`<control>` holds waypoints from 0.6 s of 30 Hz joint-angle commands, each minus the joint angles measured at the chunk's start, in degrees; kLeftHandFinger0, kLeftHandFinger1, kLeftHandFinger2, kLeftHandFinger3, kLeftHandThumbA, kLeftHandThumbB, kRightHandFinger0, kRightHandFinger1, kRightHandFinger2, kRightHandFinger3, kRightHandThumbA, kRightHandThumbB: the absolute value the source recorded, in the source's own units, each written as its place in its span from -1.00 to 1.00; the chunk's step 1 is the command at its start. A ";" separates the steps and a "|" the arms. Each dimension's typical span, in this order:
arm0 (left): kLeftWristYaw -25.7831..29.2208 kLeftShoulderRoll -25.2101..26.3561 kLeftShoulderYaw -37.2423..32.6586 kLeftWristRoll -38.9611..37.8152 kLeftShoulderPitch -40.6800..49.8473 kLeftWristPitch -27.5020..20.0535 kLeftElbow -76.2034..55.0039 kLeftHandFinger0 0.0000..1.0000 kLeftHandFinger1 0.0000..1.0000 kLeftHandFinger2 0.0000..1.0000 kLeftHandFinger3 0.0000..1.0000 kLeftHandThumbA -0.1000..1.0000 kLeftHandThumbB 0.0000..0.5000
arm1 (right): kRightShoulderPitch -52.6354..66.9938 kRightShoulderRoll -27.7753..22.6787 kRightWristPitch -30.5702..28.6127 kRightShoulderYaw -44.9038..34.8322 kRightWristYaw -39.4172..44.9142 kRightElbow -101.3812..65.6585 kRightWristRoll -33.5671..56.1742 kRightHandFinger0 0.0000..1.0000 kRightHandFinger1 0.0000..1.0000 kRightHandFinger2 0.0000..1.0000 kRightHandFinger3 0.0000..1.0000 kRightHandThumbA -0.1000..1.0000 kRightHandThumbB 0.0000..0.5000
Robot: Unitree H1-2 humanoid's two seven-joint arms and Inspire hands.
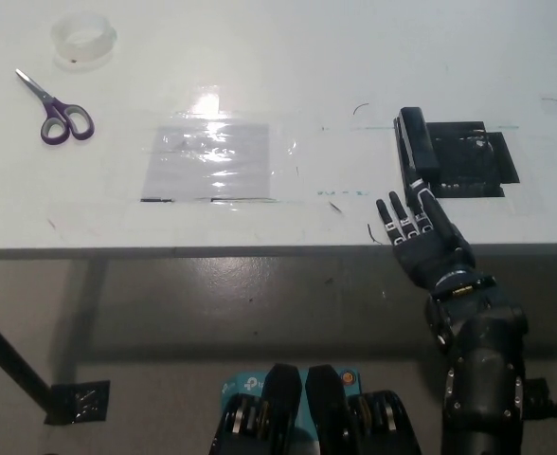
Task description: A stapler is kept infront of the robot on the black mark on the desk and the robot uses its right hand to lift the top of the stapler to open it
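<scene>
Head view: right robot hand (pixel 419 237) covers stapler's (pixel 416 152) near end.

You have a single head view, looking steeply down from above onto the white worktop (pixel 288 57), its near edge and the floor (pixel 212 313) beneath, at moderate range.

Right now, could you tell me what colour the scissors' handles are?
Purple, on the scissors, clearest in the head view.

Bright overhead light, glare on plastic sheet (pixel 209 159) — dim floor, slightly soft focus
</scene>
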 commanded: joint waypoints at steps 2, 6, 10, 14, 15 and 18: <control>0.75 -0.08 0.50 -0.52 0.83 -1.44 -2.01 -1.00 -1.00 -1.00 -0.98 -1.00 0.92 | -3.64 -0.31 -2.69 0.37 3.68 1.45 -0.53 0.39 0.68 0.84 1.00 0.98 -1.00; 1.05 -0.25 0.43 -0.09 1.09 -0.85 -2.13 -1.00 -1.00 -1.00 -0.93 -1.00 0.90 | -3.85 -0.79 -2.64 0.55 4.01 1.68 -0.73 0.42 0.68 0.88 1.00 1.00 -1.00; 0.67 -0.12 0.55 -0.16 1.46 -1.92 -1.27 -1.00 -1.00 -1.00 -0.89 -1.00 0.78 | -5.03 -1.51 -2.76 0.17 5.13 2.66 -0.30 0.46 0.75 0.93 1.00 1.00 -1.00; 0.76 -0.08 0.55 0.06 2.00 -1.70 -1.81 -1.00 -1.00 -1.00 -0.93 -1.00 0.87 | -6.60 -1.37 -2.50 -0.09 2.01 2.13 -1.40 0.34 0.61 0.76 1.00 0.96 -1.00; 0.82 -0.23 0.73 -0.36 2.24 -1.10 -2.04 -1.00 -1.00 -1.00 -0.91 -1.00 0.80 | -7.34 -1.33 -2.28 0.08 1.59 1.59 -1.63 0.30 0.59 0.73 1.00 0.93 -1.00; 0.91 -0.33 0.70 -0.30 2.36 -0.96 -2.08 -1.00 -1.00 -1.00 -0.90 -1.00 0.72 | -8.78 -1.08 -2.23 0.02 1.03 0.86 -1.58 0.26 0.56 0.69 1.00 0.83 -1.00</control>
